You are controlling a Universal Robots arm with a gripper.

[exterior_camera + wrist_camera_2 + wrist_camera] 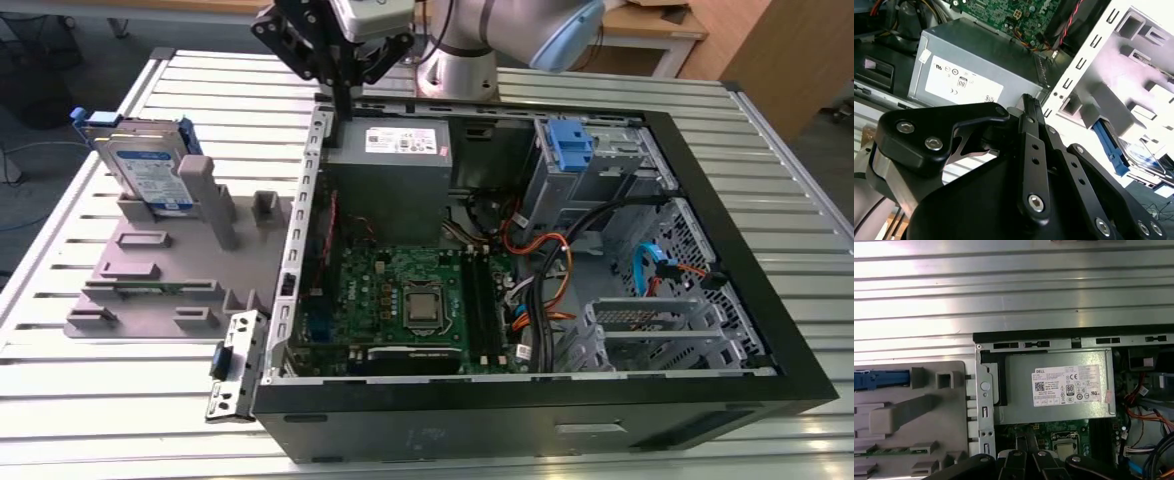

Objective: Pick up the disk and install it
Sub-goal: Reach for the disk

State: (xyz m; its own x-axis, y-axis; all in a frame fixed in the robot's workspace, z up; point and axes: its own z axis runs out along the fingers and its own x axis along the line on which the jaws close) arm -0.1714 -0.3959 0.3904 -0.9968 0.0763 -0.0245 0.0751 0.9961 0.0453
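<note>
One disk (144, 172) is seen upright in the grey rack (134, 270), exterior view's left; one hand (344, 110), fingers together, empty, is pointed down at the case (534, 430) corner

Disk (144, 165) (blue-railed) partly hidden behind grey fixture (147, 262).

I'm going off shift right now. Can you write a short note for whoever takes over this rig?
Gripper: shut and holding nothing. It hangs above the power supply, near the edge of the open computer case.
Disk: stands upright in the grey fixture, outside the case on the exterior view's left, apart from the gripper.
Done: nothing yet.
Left: the disk is not yet picked up and not yet installed.
</note>
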